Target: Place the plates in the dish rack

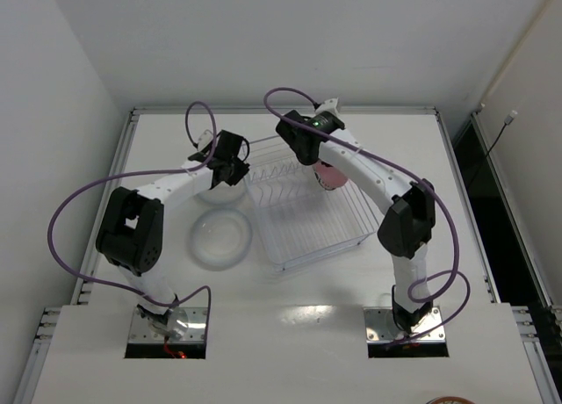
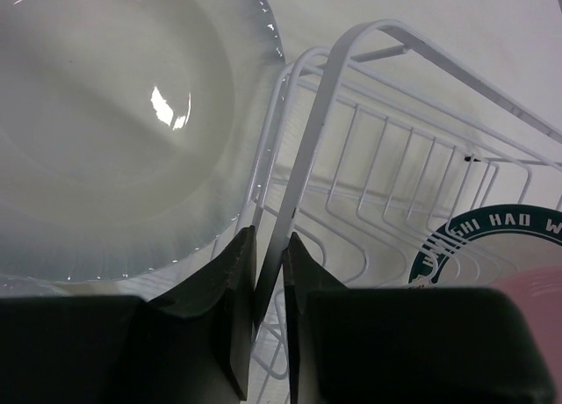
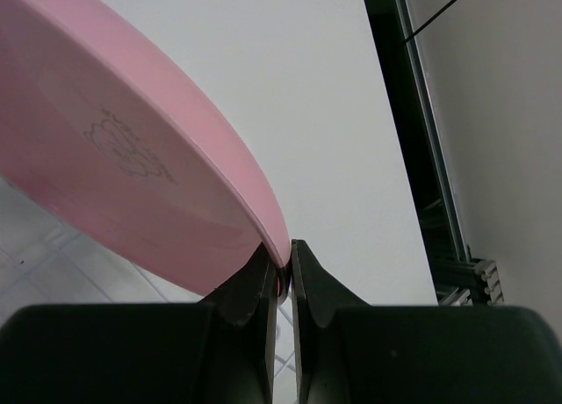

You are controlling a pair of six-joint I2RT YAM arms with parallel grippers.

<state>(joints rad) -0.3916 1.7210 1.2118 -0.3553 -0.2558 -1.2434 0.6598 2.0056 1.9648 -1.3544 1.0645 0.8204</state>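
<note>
White table (image 1: 413,158) – right gripper (image 3: 283,256) pinches pink plate (image 3: 132,158) above dish rack (image 1: 303,218).

translucent plates (image 1: 221,237): 2 (one just left of left jaws) | pink plate (image 3: 132,158): 1 (between right jaws) | patterned-rim plate (image 2: 479,233): 1 (right of left jaws) | plates total: 4 | dish rack (image 1: 299,212): 1 | arms (image 1: 158,193): 2 | purple cables (image 1: 70,202): 2

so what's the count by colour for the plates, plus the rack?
translucent plates: 2
pink plate: 1
white plate with green rim: 1
dish rack: 1
total: 5
</note>
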